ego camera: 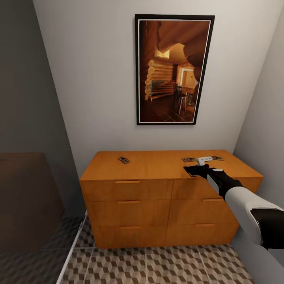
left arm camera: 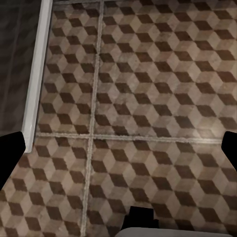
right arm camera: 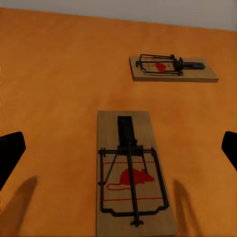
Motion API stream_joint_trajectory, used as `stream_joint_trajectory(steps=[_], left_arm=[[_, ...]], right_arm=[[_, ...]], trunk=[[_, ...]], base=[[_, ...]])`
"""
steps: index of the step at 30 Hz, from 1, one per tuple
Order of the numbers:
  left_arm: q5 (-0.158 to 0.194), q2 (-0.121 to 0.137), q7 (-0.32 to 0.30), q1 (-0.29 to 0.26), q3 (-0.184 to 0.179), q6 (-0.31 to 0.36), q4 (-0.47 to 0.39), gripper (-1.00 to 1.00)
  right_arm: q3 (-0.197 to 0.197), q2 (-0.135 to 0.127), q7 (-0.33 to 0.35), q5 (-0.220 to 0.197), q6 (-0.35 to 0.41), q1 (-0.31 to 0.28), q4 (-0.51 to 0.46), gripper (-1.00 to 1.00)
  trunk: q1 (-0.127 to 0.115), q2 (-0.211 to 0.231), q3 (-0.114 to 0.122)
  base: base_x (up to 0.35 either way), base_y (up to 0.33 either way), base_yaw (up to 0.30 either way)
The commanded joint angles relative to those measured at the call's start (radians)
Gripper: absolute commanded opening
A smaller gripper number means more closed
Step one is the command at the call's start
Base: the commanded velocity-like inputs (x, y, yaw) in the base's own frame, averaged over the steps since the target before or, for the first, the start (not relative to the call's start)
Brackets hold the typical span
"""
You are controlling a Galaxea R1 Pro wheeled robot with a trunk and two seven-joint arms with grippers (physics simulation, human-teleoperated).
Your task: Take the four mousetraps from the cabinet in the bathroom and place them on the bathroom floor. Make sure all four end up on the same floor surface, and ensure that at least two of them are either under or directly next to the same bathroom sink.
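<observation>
Right gripper over the mousetraps on the cabinet top

Head view: right gripper [ego camera: 196, 170] hovers above the cabinet [ego camera: 165, 197] near its front edge, right of the middle; one mousetrap [ego camera: 124, 160] lies toward the back left, others (partly hidden) by the gripper. Left wrist view: patterned floor [left arm camera: 148, 98], left fingers [left arm camera: 10, 153] spread wide, empty. Right wrist view: fingers wide apart over a mousetrap [right arm camera: 131, 173], another [right arm camera: 173, 68] beyond

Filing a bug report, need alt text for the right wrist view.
Two mousetraps lie flat on the cabinet top: the near mousetrap sits between the open right gripper fingertips, and the far mousetrap lies crosswise beyond it by the wall.
</observation>
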Motion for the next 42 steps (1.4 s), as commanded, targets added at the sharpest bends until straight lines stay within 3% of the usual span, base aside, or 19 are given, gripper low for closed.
stream_joint_trajectory(steps=[1, 42], left_arm=[[-0.001, 0.0, 0.006, -0.001, -0.002, -0.003, 0.001, 1.0], [-0.001, 0.0, 0.006, -0.001, -0.002, -0.003, 0.001, 1.0]], right_arm=[[0.007, -0.001, 0.001, 0.001, 0.005, 0.0, -0.002, 1.0], [0.006, -0.002, 0.001, 0.002, -0.024, 0.0, 0.021, 1.0]], trunk=[[0.0, -0.001, -0.001], [0.0, -0.001, -0.012]], base=[[0.0, 0.011, 0.0], [0.0, 0.001, 0.0]])
